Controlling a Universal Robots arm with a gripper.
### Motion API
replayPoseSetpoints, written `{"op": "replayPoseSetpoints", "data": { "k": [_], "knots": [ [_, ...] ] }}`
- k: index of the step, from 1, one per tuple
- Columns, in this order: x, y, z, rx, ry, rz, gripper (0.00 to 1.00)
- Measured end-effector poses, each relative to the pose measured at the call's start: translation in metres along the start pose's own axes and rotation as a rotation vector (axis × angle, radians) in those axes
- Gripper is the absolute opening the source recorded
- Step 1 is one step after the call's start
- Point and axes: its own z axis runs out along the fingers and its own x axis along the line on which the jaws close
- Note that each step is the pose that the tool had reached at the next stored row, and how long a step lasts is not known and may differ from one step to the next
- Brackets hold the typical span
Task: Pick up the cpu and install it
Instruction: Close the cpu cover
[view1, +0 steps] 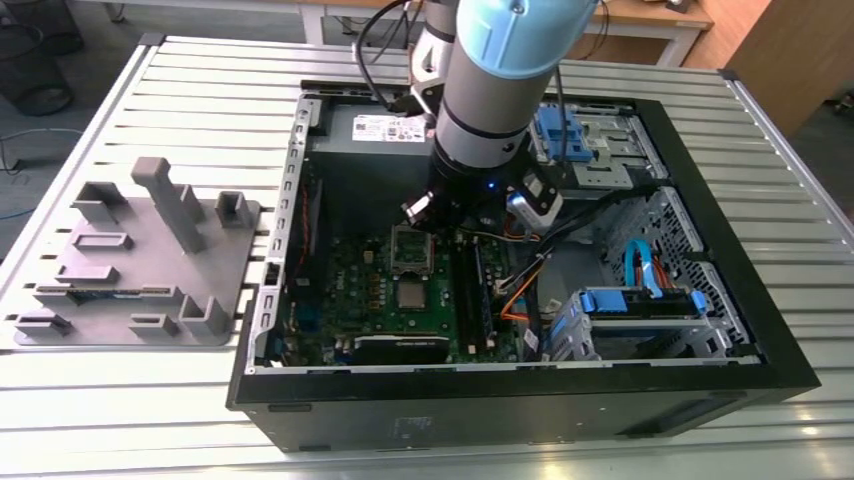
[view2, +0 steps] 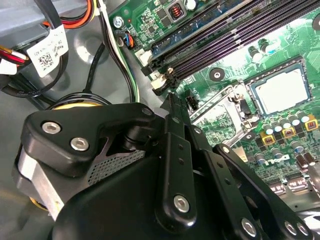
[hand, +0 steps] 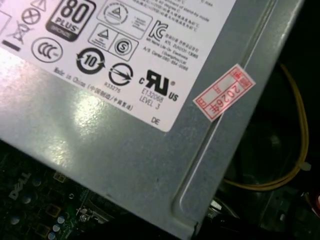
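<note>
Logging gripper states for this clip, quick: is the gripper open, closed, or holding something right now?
Gripper: cannot be told whether open or closed. It is not holding the cpu, which lies in its socket.

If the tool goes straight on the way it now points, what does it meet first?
The tool would most likely meet the motherboard first, near the ends of the memory slots; the cpu lies off to the side. Depth is unclear.
</note>
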Motion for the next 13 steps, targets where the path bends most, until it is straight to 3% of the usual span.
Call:
{"op": "replayPoseSetpoints", "data": {
  "k": [6,13],
  "knots": [
    [0.0011,-0.0010,-0.0029,-0.0011,-0.0055,-0.003,0.11],
    [0.0021,-0.0025,-0.0056,-0.0083,-0.0118,-0.006,0.11]
  ]
}}
